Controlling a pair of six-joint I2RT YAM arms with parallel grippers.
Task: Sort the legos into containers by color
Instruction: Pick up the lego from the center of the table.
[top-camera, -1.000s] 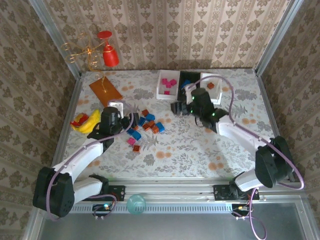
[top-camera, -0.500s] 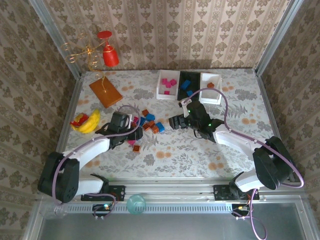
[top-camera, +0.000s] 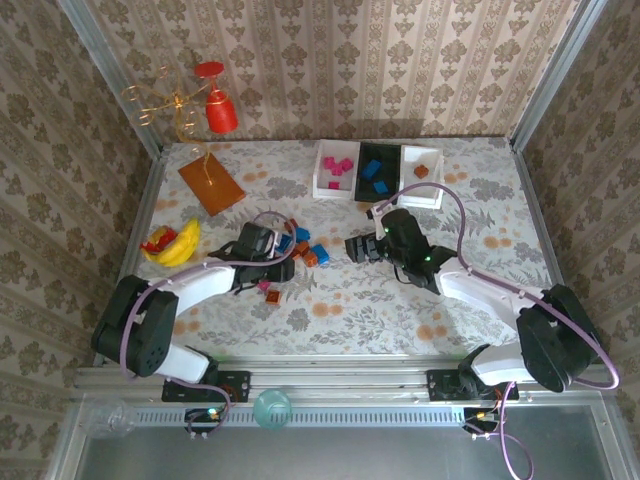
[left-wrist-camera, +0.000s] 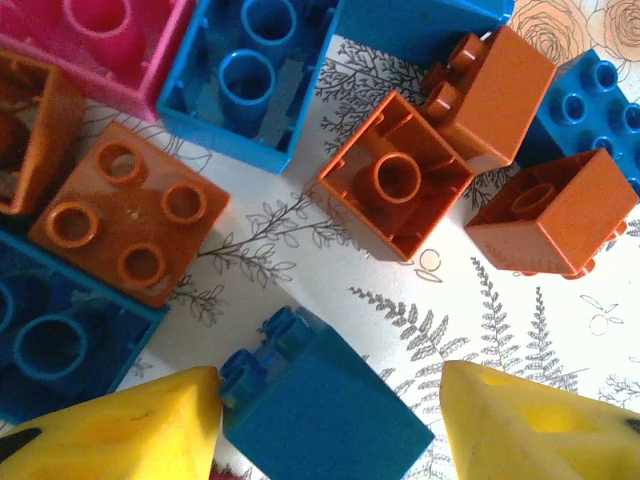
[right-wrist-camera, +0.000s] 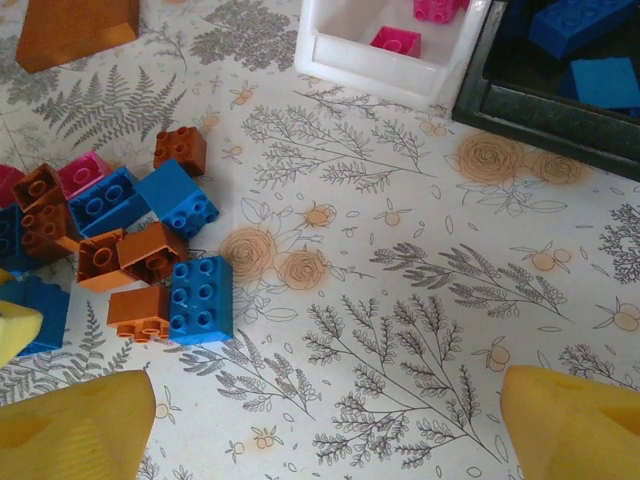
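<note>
Nearest the bases, the left gripper hangs low over the floral-printed table. Its yellow pads are spread wide with a blue brick between them. This brick is glossy moulded plastic, tipped on its side with its round studs towards the left-hand pad, which seems to touch them; the other pad stands clear. The frame cuts off its lower edge, so its long axis cannot be told.

Just beyond, left of the table's middle, the loose legos lie in a tight heap. They are blue, brown-orange and pink blocks, some studs up, some overturned to show their hollow tubes. A longer blue piece sits studs up, its long axis running near to far in the right wrist view, touching a brown piece.

The right gripper hovers to the right of the heap, its pads parted over bare cloth and holding nothing.

At the far edge three shallow rectangular trays stand side by side, long axes near to far. A white tray holds pink bricks, a black tray holds blue ones, and a second white tray holds one brown brick. The right wrist view crops the first two at the top. A flat orange-brown board lies at the far left, and a banana toy lies beside the left arm.
</note>
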